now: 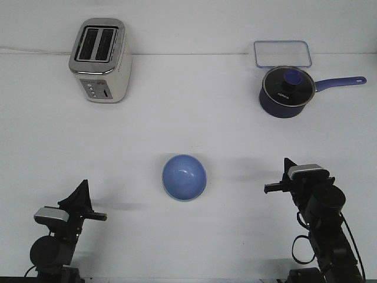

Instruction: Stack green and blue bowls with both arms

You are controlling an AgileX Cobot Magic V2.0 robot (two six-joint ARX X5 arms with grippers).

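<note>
Front view shows one blue bowl (184, 177) sitting upright near the middle of the white surface (194, 118), its hollow facing up. No green bowl is separately visible; a pale rim along the blue bowl's lower edge may be a second bowl nested beneath it, but that cannot be settled from here. If so, the stack is likely already made, and the bowl's central spot, within reach of both arms, would suit that.

The left arm (56, 236) sits low at about 8 o'clock from the bowl, the right arm (321, 212) at about 4 o'clock, both well apart from it and holding nothing. That looks like a rest pose. The left fingers (79, 200) point up and toward the centre; they are together. The right fingers (285, 177) are together too.

A toaster (99, 60) stands at 11 o'clock, a navy saucepan (287, 90) with glass lid at 1 o'clock, a clear tray (283, 54) just behind it. All are far from the bowl, out of the working path.
</note>
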